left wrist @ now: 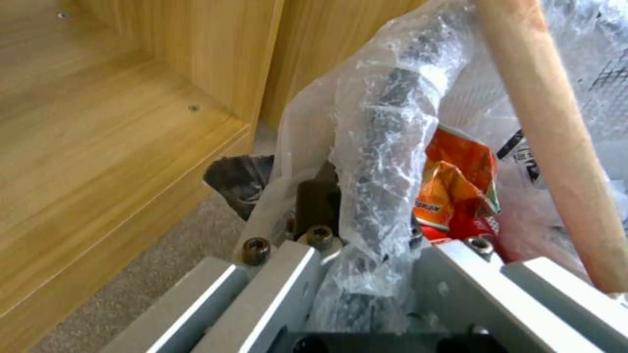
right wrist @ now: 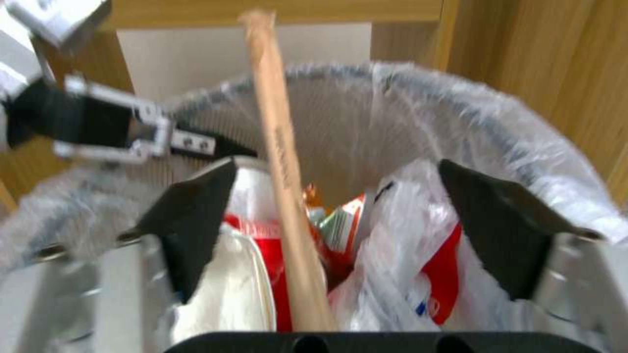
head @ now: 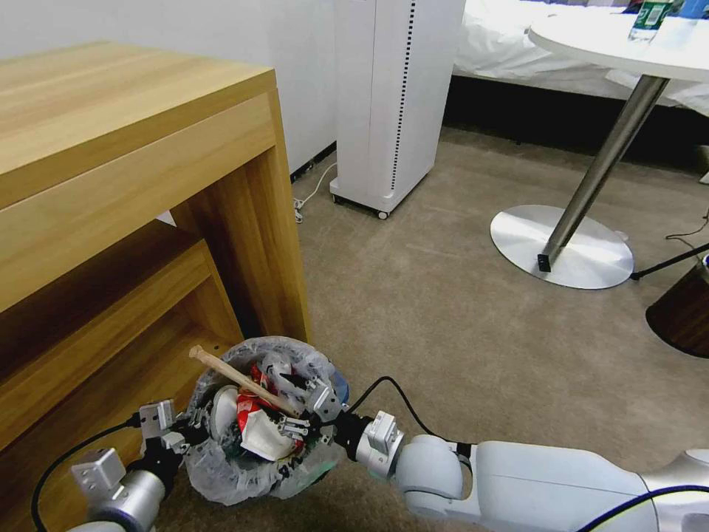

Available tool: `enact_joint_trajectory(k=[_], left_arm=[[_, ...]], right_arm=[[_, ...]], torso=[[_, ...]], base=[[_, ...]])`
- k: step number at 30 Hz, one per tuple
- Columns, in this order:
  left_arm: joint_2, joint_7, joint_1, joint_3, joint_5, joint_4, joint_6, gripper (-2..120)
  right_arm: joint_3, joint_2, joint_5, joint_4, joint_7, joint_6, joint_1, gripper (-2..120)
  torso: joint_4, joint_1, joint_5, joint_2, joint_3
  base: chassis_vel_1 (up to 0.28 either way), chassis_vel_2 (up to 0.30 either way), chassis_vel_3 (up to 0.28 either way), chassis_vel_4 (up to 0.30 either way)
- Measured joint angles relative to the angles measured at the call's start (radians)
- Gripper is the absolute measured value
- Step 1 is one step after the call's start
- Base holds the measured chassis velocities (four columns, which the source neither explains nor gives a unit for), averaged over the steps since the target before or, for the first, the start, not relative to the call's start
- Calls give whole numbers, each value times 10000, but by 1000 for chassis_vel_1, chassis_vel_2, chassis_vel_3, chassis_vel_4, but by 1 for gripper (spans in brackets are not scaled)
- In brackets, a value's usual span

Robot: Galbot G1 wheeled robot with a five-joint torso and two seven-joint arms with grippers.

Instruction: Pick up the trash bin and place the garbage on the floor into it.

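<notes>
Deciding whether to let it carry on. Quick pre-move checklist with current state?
1. Left gripper grips the bin rim: ok, shut on the bagged rim in the left wrist view.
2. Right gripper open: ok, fingers spread over the garbage.
3. Right gripper emptied: ok, nothing held between its fingers.
4. Stick contained: not ok, one end pokes past the rim toward the desk.
5. Floor free of litter: ok in the part seen.
6. Bin resting on the floor: cannot tell.
</notes>
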Motion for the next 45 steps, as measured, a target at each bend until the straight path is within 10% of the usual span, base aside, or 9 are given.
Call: enact_joint_trajectory(k=[23,45], left_arm=[[-85,21,225,35,170,-84,49,1],[354,-356,350,-140,-218,-19,360,1]], right_arm=[[1660,-44,-361,307,-1067,1135,-868,100],[8987,-868,1089,2367,-846,962,-4657,100]], torso=[[0,0,0,0,0],[0,0,-1,1,0]], base=[[0,0,0,0],[0,0,0,0]])
